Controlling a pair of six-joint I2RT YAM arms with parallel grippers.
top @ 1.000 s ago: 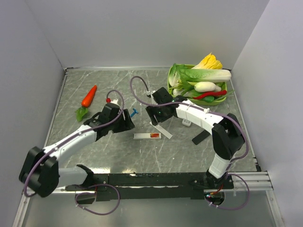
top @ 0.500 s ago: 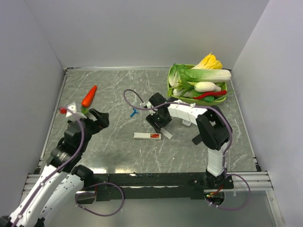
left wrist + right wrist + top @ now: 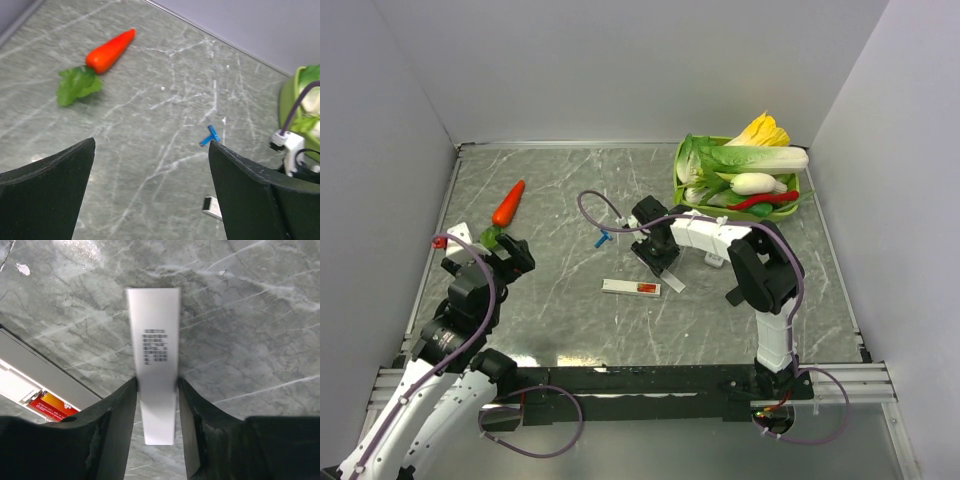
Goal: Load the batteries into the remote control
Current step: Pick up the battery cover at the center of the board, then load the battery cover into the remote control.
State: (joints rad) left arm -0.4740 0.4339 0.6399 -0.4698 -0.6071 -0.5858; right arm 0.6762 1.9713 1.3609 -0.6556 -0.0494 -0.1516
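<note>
top view: the remote control (image 3: 632,287) lies in the middle of the bench (image 3: 560,190), a red battery (image 3: 645,288) in its open bay.
left wrist: the left gripper (image 3: 151,142) gapes wide, holding nothing, near the carrot (image 3: 109,50).
right wrist: the right gripper (image 3: 156,385) pinches the white back cover (image 3: 154,340) by its long edges, beside the remote.

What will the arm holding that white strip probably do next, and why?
Most likely it shifts the cover sideways over the remote and lines it up with the open bay. The right fingers pinch the cover by its edges, a red battery shows inside the remote beside it, and the bay has no lid on it yet.
</note>
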